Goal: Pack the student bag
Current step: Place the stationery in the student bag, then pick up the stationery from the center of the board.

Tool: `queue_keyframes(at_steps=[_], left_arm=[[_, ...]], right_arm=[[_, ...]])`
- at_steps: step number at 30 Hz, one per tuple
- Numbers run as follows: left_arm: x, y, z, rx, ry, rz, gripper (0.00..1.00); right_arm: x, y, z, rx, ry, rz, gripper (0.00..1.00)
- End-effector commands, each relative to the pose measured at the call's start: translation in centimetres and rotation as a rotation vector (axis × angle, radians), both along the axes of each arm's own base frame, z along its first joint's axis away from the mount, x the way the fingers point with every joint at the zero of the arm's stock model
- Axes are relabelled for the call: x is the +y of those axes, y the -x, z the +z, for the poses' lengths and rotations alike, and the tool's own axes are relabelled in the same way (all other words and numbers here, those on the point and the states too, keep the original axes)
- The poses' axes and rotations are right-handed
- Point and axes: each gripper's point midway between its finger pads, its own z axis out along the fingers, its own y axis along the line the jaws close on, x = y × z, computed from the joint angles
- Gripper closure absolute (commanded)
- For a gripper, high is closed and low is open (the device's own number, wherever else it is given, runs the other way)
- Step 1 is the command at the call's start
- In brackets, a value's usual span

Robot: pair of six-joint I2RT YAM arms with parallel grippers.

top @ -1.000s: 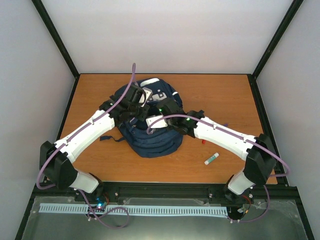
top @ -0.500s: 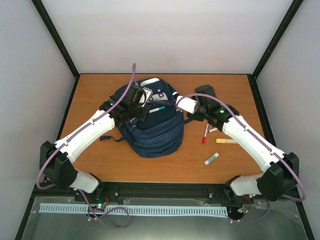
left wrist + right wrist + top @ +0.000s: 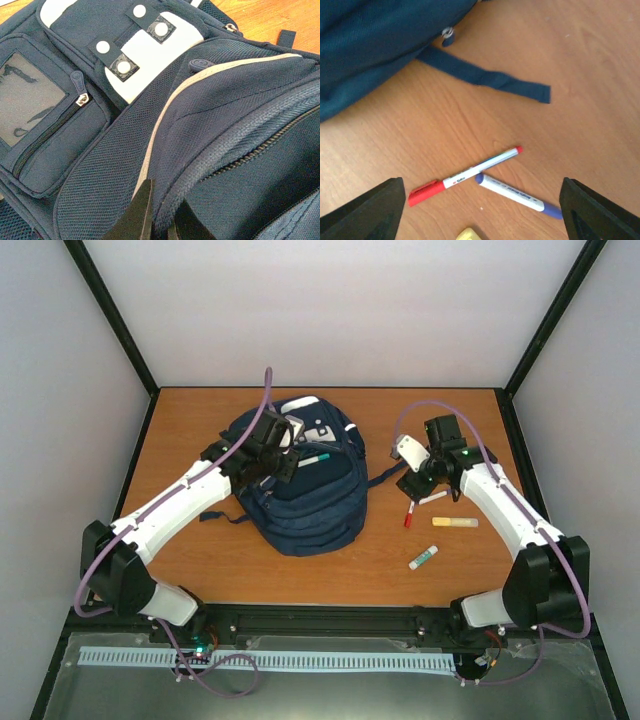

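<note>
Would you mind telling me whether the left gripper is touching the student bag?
Touching. The left wrist view shows the left gripper pinching a fold of the student bag between its fingers.

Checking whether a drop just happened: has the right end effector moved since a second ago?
Yes. The right end effector swung right, off the student bag to above the red pen.

Left arm point(image 3: 170, 508), right arm point(image 3: 505, 505): white shells, black joints, purple cable point(image 3: 267, 400) looped along each. Black claw fingers point(image 3: 142, 212). Green light point(image 3: 464, 452) near right wrist.
</note>
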Motion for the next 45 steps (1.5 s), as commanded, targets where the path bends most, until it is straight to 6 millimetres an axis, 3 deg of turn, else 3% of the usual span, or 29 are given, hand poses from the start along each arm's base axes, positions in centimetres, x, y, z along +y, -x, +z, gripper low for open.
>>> queue_keyframes(at_steps=[1,5,12,20,25,35,45], left_arm=[[0.1,-1.5,3.9,-0.102,0.079,0.07,0.99],[0.4,-1.6,3.9,-0.1,0.07,0.088,0.99],[0.3,-1.6,3.9,-0.101,0.075,0.088,0.99],[0.0,-1.5,3.6,-0.074,0.088,0.09,0.99],[-0.2,-1.4,3.6,-0.067,0.097,0.082,0.99],[0.3,-1.5,3.4,-0.06,0.077,0.108,0.99],[0.1,-1.2,4.2,-0.067,0.109,0.096,0.99]], right_arm=[[-0.9,2.5,-2.4,0.136,0.011,-0.033,0.16],[-2.2,5.2,-3.1,0.226,-0.002,-0.006,0.26],[-5.3,8.7,-4.4,0.299,0.093,0.014,0.23],[-9.9,8.3,-6.4,0.401,0.117,-0.039,0.29],[-12.8,6.6,-8.1,0.371,0.215,-0.01,0.3],[-13.5,4.9,-9.9,0.411,0.215,0.003,0.27],[-12.9,6.2,-12.0,0.526,0.175,0.012,0.27]])
